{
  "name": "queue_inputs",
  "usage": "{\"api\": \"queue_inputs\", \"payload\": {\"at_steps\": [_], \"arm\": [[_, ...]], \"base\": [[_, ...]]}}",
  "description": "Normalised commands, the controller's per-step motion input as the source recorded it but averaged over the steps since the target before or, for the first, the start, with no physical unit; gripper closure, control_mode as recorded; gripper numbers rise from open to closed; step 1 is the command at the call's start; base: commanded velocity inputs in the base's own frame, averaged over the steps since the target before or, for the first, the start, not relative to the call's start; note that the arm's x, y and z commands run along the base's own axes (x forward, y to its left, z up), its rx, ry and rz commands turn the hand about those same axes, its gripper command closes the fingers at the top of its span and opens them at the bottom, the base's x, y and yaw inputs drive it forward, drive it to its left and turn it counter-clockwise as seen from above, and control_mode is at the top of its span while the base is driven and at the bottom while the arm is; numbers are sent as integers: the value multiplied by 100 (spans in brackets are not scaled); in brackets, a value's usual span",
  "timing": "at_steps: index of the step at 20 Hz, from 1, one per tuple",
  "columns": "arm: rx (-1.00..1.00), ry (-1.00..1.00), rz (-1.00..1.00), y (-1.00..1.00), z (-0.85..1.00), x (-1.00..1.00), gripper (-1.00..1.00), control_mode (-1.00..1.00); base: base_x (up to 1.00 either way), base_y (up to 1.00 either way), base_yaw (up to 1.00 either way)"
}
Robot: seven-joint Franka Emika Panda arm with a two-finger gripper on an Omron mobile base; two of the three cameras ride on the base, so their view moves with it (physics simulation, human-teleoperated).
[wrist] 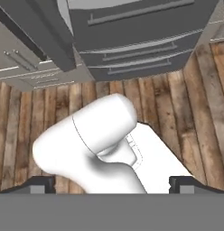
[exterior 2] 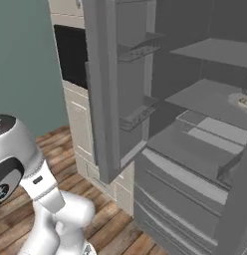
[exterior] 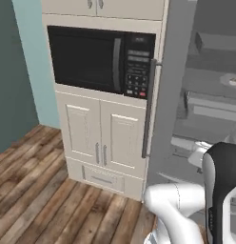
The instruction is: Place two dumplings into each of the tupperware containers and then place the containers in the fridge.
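Observation:
The fridge (exterior: 170, 90) stands open, its door swung out with the long bar handle (exterior: 148, 109) facing me. In the right base view the door (exterior 2: 103, 99) shows its inner racks, with grey shelves (exterior 2: 205, 94) behind it. On a middle shelf, cut by the frame's right edge, lies a pale shallow tupperware container (exterior 2: 243, 102) (exterior: 231, 80); something small and beige lies in it, too small to tell whether it is a dumpling. My gripper (wrist: 111, 185) is open and holds nothing, its fingertips (wrist: 41, 185) wide apart. It points down at the floor before the fridge's lower drawers (wrist: 132, 27).
Left of the fridge is a black built-in microwave (exterior: 98, 59) above cream cabinet doors (exterior: 101, 138). A teal wall (exterior: 15, 71) closes off the left. Wooden floor (exterior: 39, 190) lies in front. My folded white arm (exterior: 177, 200) stands low before the fridge.

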Motion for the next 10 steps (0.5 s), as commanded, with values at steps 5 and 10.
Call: {"api": "queue_inputs", "payload": {"at_steps": [5,10], "arm": [[0,0,0,0,0,0,-100,100],[0,0,0,0,0,0,-100,100]], "base": [[0,66,67],[1,56,69]]}}
